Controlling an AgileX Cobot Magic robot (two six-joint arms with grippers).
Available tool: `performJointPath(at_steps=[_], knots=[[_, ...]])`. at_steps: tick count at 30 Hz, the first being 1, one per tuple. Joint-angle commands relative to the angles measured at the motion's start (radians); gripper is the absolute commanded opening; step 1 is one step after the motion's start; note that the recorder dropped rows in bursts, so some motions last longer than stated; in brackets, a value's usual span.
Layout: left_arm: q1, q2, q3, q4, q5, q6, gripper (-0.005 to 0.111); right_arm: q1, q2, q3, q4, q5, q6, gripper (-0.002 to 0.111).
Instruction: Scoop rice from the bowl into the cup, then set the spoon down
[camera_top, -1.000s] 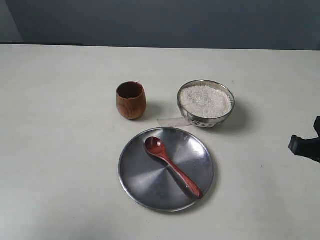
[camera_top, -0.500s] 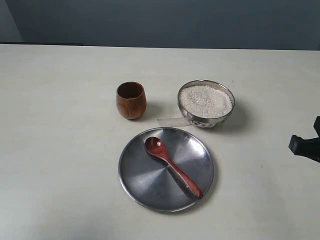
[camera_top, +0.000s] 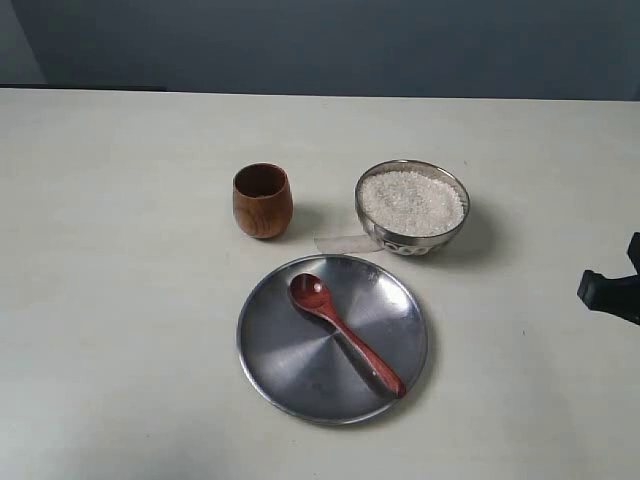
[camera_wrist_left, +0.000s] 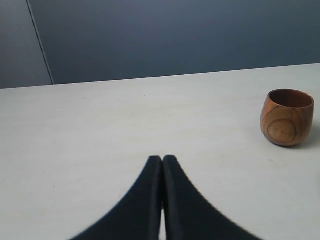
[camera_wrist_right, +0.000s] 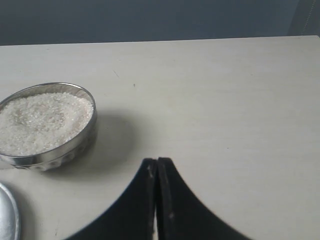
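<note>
The shiny steel bowl (camera_top: 411, 208) heaped with white rice (camera_top: 410, 201) stands right of the brown wooden cup (camera_top: 262, 200). A reddish wooden spoon (camera_top: 345, 333) lies diagonally on the flat steel plate (camera_top: 290, 365) in front of them, head toward the cup. My right gripper (camera_wrist_right: 157, 162) is shut and empty, well above bare table beside the bowl (camera_wrist_right: 75, 142) and its rice (camera_wrist_right: 42, 121); part of that arm (camera_top: 612, 288) shows at the right edge of the exterior view. My left gripper (camera_wrist_left: 162, 159) is shut and empty, away from the cup (camera_wrist_left: 286, 117).
A small pale strip (camera_top: 347, 242) lies on the cream table between cup and bowl. A dark wall runs along the table's far edge. The plate's rim (camera_wrist_right: 7, 215) shows at the edge of the right wrist view.
</note>
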Motion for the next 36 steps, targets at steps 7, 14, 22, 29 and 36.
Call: performJointPath(at_steps=[7,14,22,29,36], knots=[[-0.002,-0.007,0.005,-0.008,0.002,0.053,0.0,0.003,-0.005,0.005,-0.01,0.003,0.002,0.0],[-0.002,-0.007,0.005,-0.008,-0.013,0.053,0.0,0.003,-0.005,0.005,-0.01,0.003,0.002,0.0],[-0.002,-0.007,0.005,-0.008,-0.013,0.053,0.0,0.003,-0.005,0.005,-0.01,0.003,0.002,0.0],[-0.002,-0.007,0.005,-0.008,-0.013,0.053,0.0,0.003,-0.005,0.005,-0.008,0.003,0.002,0.0],[-0.002,-0.007,0.005,-0.008,-0.013,0.053,0.0,0.003,-0.037,0.005,0.061,-0.028,0.01,0.0]])
